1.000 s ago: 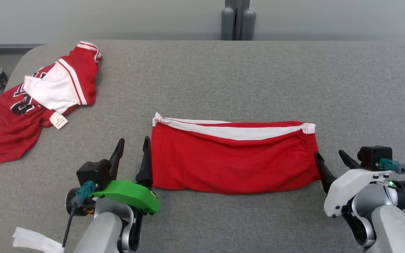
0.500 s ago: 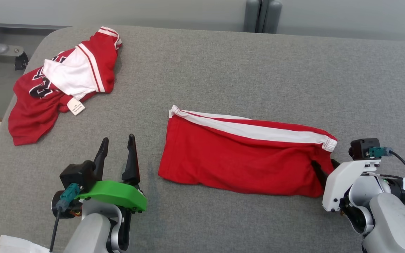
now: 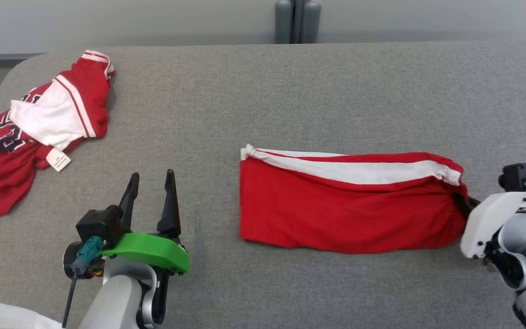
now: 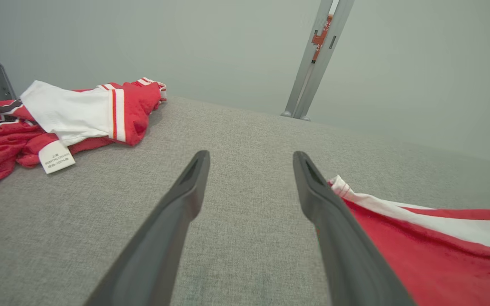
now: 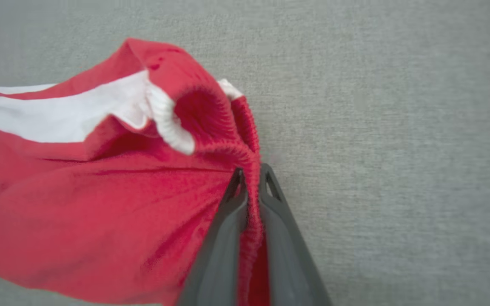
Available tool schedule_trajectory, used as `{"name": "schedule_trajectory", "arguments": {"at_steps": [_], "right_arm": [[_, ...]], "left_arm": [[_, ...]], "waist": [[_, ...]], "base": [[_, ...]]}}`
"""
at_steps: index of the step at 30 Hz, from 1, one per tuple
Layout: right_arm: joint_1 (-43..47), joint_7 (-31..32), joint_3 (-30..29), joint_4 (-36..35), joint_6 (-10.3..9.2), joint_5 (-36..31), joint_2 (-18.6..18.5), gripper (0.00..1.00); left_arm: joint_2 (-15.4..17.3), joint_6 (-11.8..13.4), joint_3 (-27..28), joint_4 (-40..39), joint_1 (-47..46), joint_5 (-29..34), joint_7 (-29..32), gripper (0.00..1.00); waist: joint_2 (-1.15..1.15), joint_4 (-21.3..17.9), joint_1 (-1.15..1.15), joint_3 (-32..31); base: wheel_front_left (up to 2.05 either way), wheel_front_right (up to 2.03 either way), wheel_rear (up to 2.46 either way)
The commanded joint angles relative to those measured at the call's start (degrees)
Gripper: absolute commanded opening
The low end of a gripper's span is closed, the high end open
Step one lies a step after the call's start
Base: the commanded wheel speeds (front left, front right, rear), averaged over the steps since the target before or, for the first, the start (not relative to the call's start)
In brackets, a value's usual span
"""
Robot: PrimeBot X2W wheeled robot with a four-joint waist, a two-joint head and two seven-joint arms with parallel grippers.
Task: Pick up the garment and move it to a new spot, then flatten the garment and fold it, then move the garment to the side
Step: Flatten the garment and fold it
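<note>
1. red ribbed cloth sits squeezed between the two long dark fingers of the right gripper (image 5: 251, 175). its jaws are pressed almost together, pinching the elastic end of the folded red shorts with a white band (image 3: 345, 212).
2. the left gripper (image 3: 151, 176) has its jaws spread wide with nothing between them. it hovers over the grey fabric-covered table (image 3: 290, 91), apart from the shorts' left end.
3. the shorts lie on the table right of centre, between the two grippers. all of them rest flat except the pinched end, which is bunched and raised a little.
4. the fold looks only partly done, so the step in hand is probably folding the pinched end over onto the rest.
5. to do it well, the pinch should catch every layer at that end, not just the top one, or the fold may peel open.
6. a low, slow sweep back along the cloth's length should let the rest stay flat. a high lift from one end would probably let the folded half sag and spill.
7. the free gripper could take the far end if the layers start to slip.
8. the long axis runs left to right across the table, roughly square to the robot. the white band lies along the far edge.
9. the waistband end points right, into the pinch, and the other end points towards the crumpled red and white jersey (image 3: 39, 132) lying well apart at the far left.
</note>
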Motion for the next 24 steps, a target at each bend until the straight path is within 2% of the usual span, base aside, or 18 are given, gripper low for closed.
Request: {"name": "schedule_trajectory", "arguments": {"at_steps": [1, 5, 8, 12, 19, 24], "right_arm": [[1.11, 0.16, -1.07, -0.42, -0.09, 0.38, -1.21, 0.0], [2.6, 1.04, -3.12, -1.91, -0.08, 1.81, -2.01, 0.0], [3.68, 2.23, -3.12, -4.08, -0.07, 4.25, -0.71, 0.0], [4.77, 4.69, -1.64, -8.89, -0.05, 10.67, 1.24, 0.0], [6.06, 6.9, 1.48, -18.54, -0.04, 19.61, 2.75, 0.0], [5.11, 7.37, 2.95, -20.12, -0.04, 22.61, 5.55, 0.0]], "left_arm": [[0.33, 0.18, -0.05, -0.33, 0.49, 0.29, -0.01, 1.0], [0.28, 0.23, -0.54, -0.55, 0.49, 0.19, 0.46, 1.0], [0.28, 0.5, -0.71, -0.62, 0.56, 0.15, 0.5, 1.0], [0.23, 0.42, -1.1, -0.55, 0.61, -0.03, 0.7, 1.0], [0.32, 0.35, -1.56, -0.2, 1.28, -0.45, 0.88, 1.0], [0.26, 0.44, -1.94, -0.02, 1.79, -0.61, 0.96, 1.0]], "waist": [[0.0, -2.1, 0.0, -0.23], [0.0, -3.51, 0.0, -0.2], [0.0, -4.0, 0.0, -0.24], [0.0, -3.89, 0.0, -0.62], [0.0, -1.12, 0.0, -2.1], [0.0, 1.76, 0.0, -3.13]], "base": [[0.0, 0.0, 0.0], [0.0, 0.0, 0.0], [0.0, 0.0, 0.0], [0.0, 0.0, 0.0], [0.0, 0.0, 0.0], [0.0, 0.0, 0.0]]}}
